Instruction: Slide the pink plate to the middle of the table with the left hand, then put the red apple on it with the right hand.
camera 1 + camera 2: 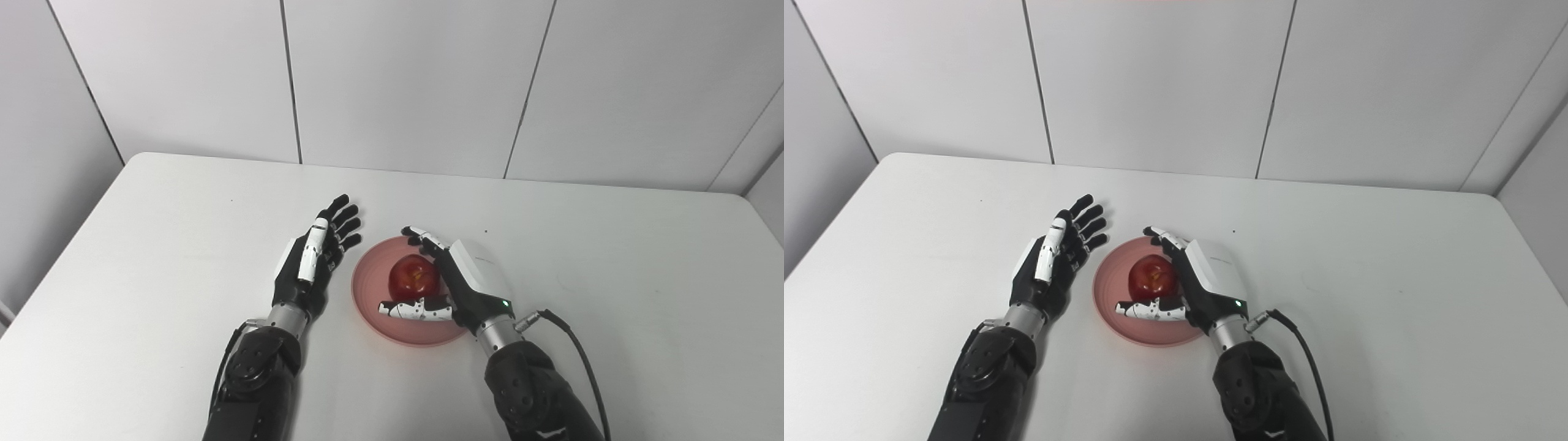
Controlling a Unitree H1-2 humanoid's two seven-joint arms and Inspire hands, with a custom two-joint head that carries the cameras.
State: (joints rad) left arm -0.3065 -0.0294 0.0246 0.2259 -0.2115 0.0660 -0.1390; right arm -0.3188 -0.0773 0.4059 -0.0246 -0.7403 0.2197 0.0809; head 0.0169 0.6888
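The pink plate (373,306) lies near the middle of the white table. On it rests the red apple (414,277). My right hand (456,278) is cupped around the apple from the right. Its fingers (421,236) reach past the apple's far side, the thumb lies along its near side, and small gaps show on both sides, so the hand is open. My left hand (315,257) is open just left of the plate, fingers stretched toward the far edge, clear of the plate's rim.
The white table (612,275) stretches wide on both sides of the plate. A black cable (576,343) runs from my right wrist toward the near edge. Grey wall panels stand behind the table's far edge.
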